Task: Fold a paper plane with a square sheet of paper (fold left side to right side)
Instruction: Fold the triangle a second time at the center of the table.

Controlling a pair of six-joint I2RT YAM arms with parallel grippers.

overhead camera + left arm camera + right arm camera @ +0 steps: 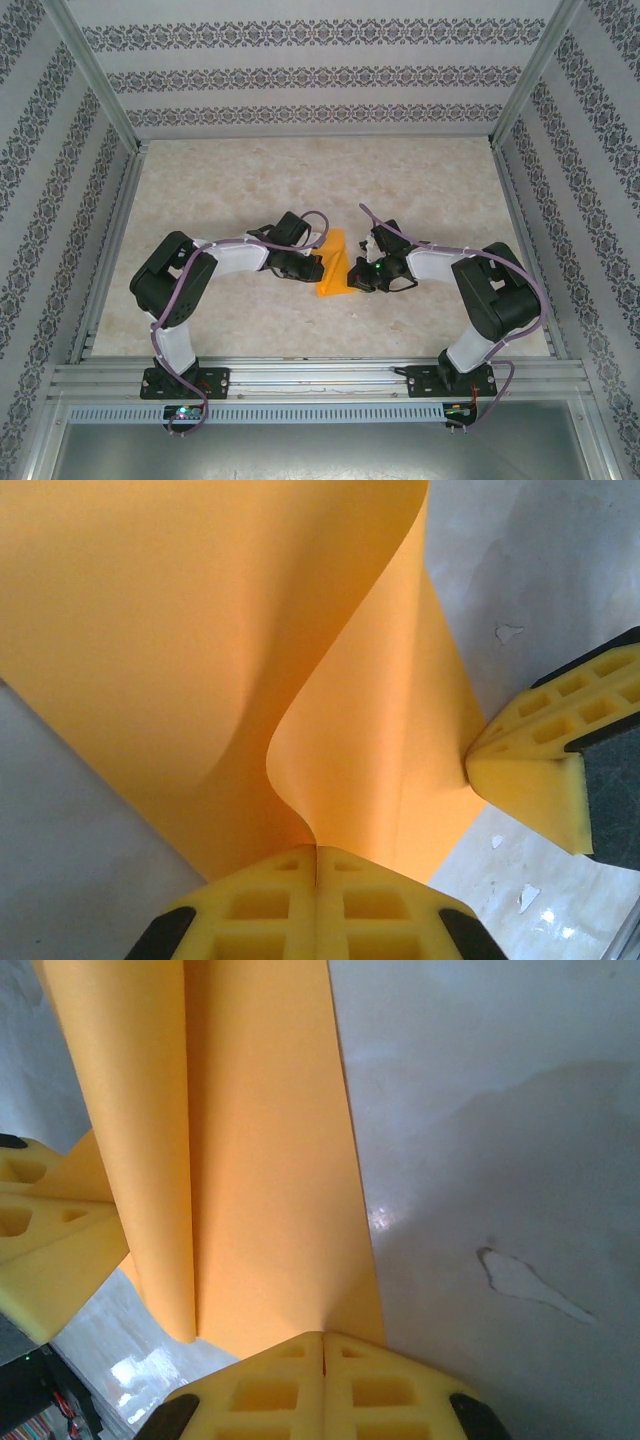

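The square sheet of paper (333,262) is orange and stands partly lifted off the table between both arms, bent into a soft fold. In the left wrist view the paper (200,630) curls over itself, and my left gripper (317,850) is shut on its near edge. My right gripper (322,1338) is shut on the paper (260,1160) from the other side. From above, the left gripper (315,268) and the right gripper (356,278) face each other across the sheet. The right gripper's yellow finger (530,770) touches the paper's edge in the left wrist view.
The table (250,190) is pale and marbled, with small white chips (525,1280) in its surface. Patterned walls (320,75) close in the back and sides. An aluminium rail (320,375) runs along the near edge by the arm bases.
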